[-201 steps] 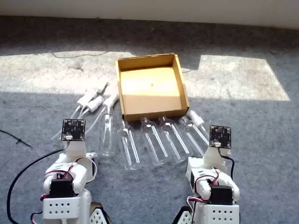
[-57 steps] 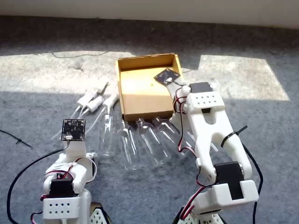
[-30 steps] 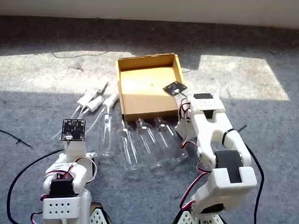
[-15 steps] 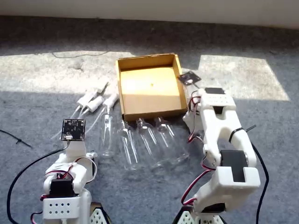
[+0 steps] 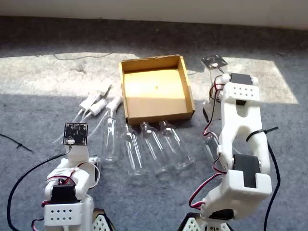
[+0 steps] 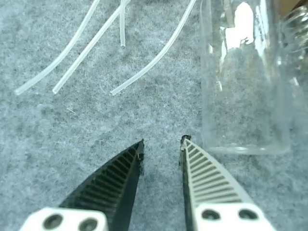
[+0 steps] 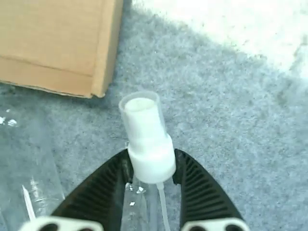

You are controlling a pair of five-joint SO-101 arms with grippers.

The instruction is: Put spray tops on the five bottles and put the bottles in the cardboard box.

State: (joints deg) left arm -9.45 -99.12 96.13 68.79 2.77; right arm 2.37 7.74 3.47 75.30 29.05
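Right gripper (image 7: pixel 151 162) is clamped hard, with a black jaw on either side of the white collar of a spray top (image 7: pixel 146 130). Its thin tube runs back under the wrist. Whether that top is held alone or sits on a bottle, and if so whether the body rests on the floor or hangs free, I cannot tell. Just beyond the top lies grey carpet (image 7: pixel 216 110), and close by is a corner of the cardboard box (image 7: pixel 57 43), near but not touching.

From above, the right arm (image 5: pixel 240 125) is stretched forward along the right side of the box, with its wrist level with the front right corner.

Over to the left gripper (image 6: pixel 162 144): its jaws are a little apart, one black and one pale, tips low with only carpet between them. Just beside the pale jaw is the base of the nearest bottle (image 6: pixel 245 96), apart from it. Thin tubes (image 6: pixel 72 53) lie on the carpet farther out.

Four bottles (image 5: pixel 154 147) lie side by side in front of the box, necks toward it. Loose spray tops (image 5: pixel 96 103) cluster off the box's left side. The left arm (image 5: pixel 67 185) is folded back near its base.
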